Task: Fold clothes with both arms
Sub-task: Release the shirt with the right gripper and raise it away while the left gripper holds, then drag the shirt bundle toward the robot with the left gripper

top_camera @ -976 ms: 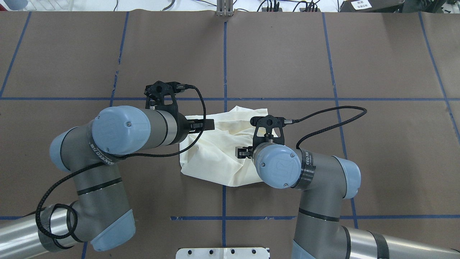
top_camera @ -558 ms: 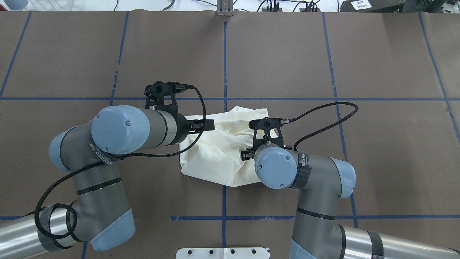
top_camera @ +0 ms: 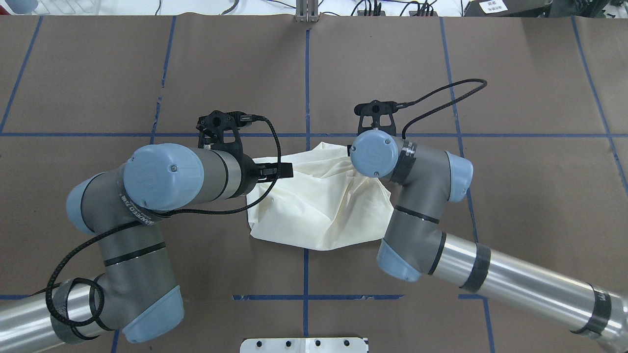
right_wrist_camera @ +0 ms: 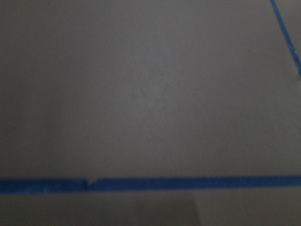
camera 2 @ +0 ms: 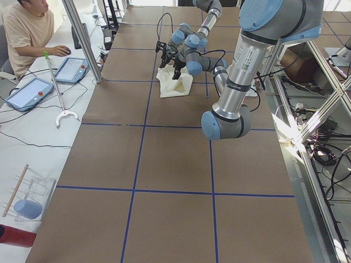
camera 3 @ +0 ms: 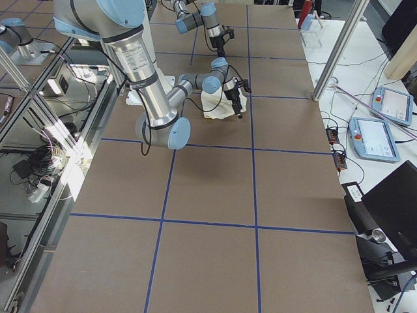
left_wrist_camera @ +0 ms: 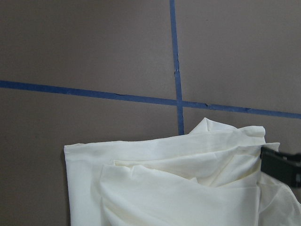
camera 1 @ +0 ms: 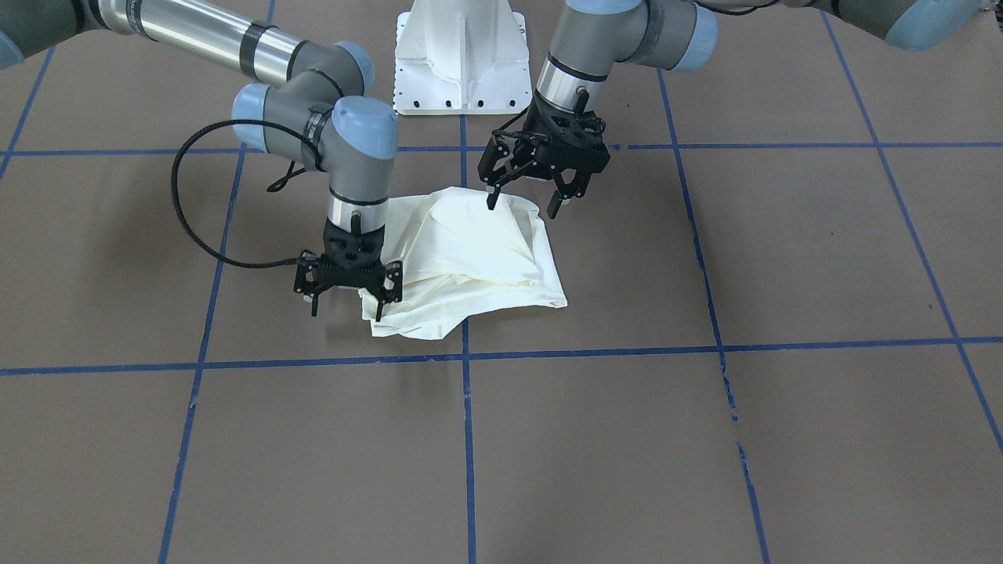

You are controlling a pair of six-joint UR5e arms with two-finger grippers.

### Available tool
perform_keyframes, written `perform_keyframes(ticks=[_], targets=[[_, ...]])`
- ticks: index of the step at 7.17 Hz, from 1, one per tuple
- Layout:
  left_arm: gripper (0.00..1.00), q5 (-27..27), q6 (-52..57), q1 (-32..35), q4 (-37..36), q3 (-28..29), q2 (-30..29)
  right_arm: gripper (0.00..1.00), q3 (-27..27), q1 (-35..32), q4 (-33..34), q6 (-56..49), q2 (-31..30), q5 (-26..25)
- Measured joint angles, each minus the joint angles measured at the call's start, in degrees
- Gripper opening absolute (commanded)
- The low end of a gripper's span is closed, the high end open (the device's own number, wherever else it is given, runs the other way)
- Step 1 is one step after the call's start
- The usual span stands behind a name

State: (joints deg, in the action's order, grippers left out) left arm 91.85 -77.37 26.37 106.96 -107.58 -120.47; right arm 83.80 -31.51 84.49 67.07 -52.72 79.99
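Cream shirt (camera 1: 470, 254) lies crumpled, left claw (camera 1: 522, 207) and right claw (camera 1: 347, 308) both spread open at its edges.

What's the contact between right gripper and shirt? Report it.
Cannot tell. Front view: the open right gripper has one finger overlapping a corner of the shirt, but pressing or hovering is unclear; overhead, the wrist hides it.

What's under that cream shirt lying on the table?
Only the brown table covering shows around the shirt. A blue tape line runs in under it. Whatever else lies beneath is hidden by the cloth.
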Motion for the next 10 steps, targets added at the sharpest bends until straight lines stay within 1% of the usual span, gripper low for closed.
perform_keyframes(ticks=[1, 2, 3, 4, 5, 6, 7, 9, 10], targets=[[1.0, 0.0, 0.0, 0.0, 0.0, -0.1, 0.0, 1.0, -3.0, -4.2, -2.1, -2.0, 1.6, 3.7], [1.0, 0.1, 0.0, -0.1, 0.5, -0.1, 0.1, 1.0, -3.3, -8.3, -3.5, -3.4, 2.4, 10.4], [1.0, 0.4, 0.3, -0.3, 3.4, 0.2, 0.8, 1.0, -1.6, -11.5, -4.1, -4.1, 2.5, 17.5], [1.0, 1.3, 2.9, -0.5, 11.0, 1.4, 2.9, 1.0, 1.4, -13.4, -4.1, -4.5, 2.0, 22.6], [1.0, 2.8, 7.7, -0.7, 19.4, 3.0, 5.1, 1.0, 4.0, -14.3, -4.0, -4.7, 1.1, 25.0], [1.0, 4.3, 12.6, -0.8, 26.2, 5.0, 6.8, 1.0, 5.7, -14.6, -3.9, -4.7, 0.3, 25.9], [1.0, 5.5, 17.5, -0.9, 31.1, 7.2, 7.5, 1.0, 6.4, -14.7, -3.9, -4.8, -0.3, 26.2], [1.0, 7.3, 24.7, -1.1, 38.0, 11.3, 7.8, 1.0, 7.1, -14.7, -4.1, -4.8, -1.2, 26.3], [1.0, 7.7, 26.0, -1.6, 39.8, 12.6, 7.6, 1.0, 7.3, -14.7, -4.2, -4.8, -1.5, 26.2]])
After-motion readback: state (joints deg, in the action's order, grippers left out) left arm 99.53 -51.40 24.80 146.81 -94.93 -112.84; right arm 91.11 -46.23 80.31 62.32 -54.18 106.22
